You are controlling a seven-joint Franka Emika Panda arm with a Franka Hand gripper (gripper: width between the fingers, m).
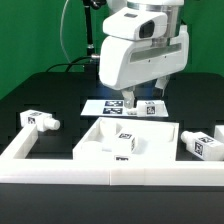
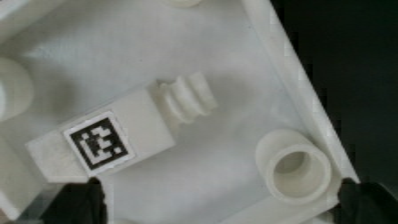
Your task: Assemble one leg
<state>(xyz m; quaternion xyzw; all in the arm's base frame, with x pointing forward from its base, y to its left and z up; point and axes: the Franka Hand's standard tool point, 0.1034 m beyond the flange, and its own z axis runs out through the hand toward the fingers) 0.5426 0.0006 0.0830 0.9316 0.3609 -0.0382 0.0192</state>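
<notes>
Small white blocky plastic leg (image 1: 127, 141) lay on its side on the large white square panel (image 1: 95, 138), long axis level, wrist view alone showed its ridged end (image 2: 183, 100) aimed at the panel's edge, beyond, the gripper (image 1: 146, 98) hung above, fingers apart, empty.

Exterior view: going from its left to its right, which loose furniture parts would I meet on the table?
First leg → second leg, lying on the white panel → third leg → fourth leg.
</notes>
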